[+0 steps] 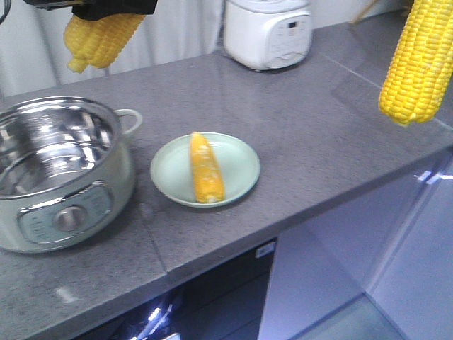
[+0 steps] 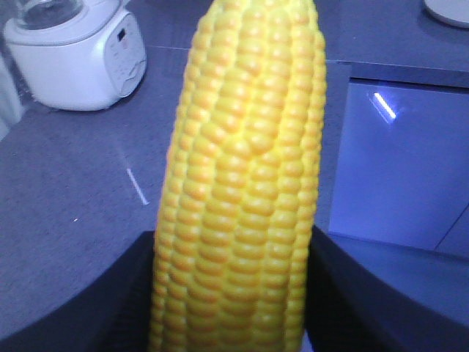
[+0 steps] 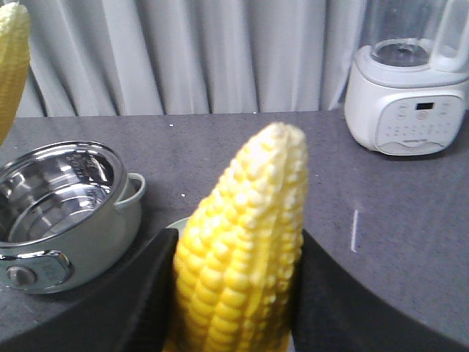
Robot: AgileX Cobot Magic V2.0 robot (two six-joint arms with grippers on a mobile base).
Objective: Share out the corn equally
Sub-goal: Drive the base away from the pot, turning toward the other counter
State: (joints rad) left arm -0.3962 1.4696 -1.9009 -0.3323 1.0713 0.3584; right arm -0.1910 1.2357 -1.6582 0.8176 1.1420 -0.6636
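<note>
The left pincer (image 1: 113, 8) is pinching a corn cob (image 1: 102, 39) that is hanging beneath it. The right pincer (image 3: 234, 293) is clamping a second cob (image 3: 242, 249) between its fingers. A third cob (image 1: 206, 168) is lying on the pale green plate (image 1: 241, 166), below and between both pincers.

The front view looks down at middle range on the grey countertop (image 1: 318, 127), taking in the electric pot (image 1: 106, 177), green plate (image 1: 241, 166) and white blender (image 1: 269, 32). The left wrist view sits close behind its jaws and faces along the left cob (image 2: 242, 205) between them, with the blender beyond-left and the cabinet front (image 2: 396, 169) to the right. The right wrist view, equally close, faces the curtain (image 3: 220, 51) along the right cob (image 3: 242, 257), with the pot left of the jaws and the blender right. All three share the blender.
</note>
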